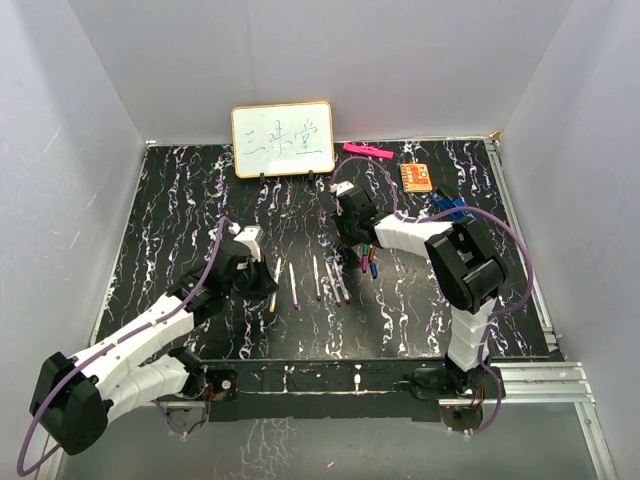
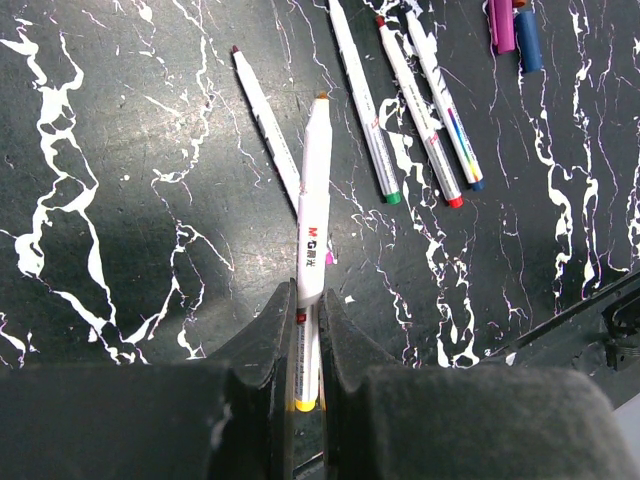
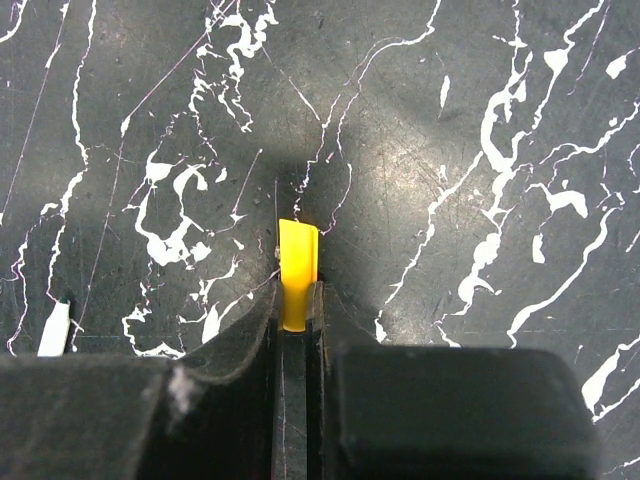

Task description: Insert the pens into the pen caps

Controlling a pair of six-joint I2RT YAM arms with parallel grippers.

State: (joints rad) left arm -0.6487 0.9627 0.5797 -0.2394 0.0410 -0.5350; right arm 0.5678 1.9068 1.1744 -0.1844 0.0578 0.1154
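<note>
My left gripper (image 2: 306, 300) is shut on a white pen (image 2: 313, 190) with a yellow end and an orange tip, which crosses over another white pen (image 2: 262, 115) lying on the table. In the top view this gripper (image 1: 250, 265) is left of centre, with the held pen (image 1: 273, 291) sticking out of it. Three more pens (image 2: 420, 110) lie side by side to the right. My right gripper (image 3: 297, 295) is shut on a yellow cap (image 3: 298, 255) just above the table; in the top view it (image 1: 350, 222) is mid-table. Purple (image 2: 502, 25) and blue (image 2: 528, 40) caps lie nearby.
A small whiteboard (image 1: 283, 140) stands at the back. A pink bar (image 1: 367, 151), an orange card (image 1: 416, 177) and a blue clip (image 1: 450, 208) lie at the back right. The loose caps (image 1: 368, 263) lie just below my right gripper. A white pen end (image 3: 54, 330) shows left of it.
</note>
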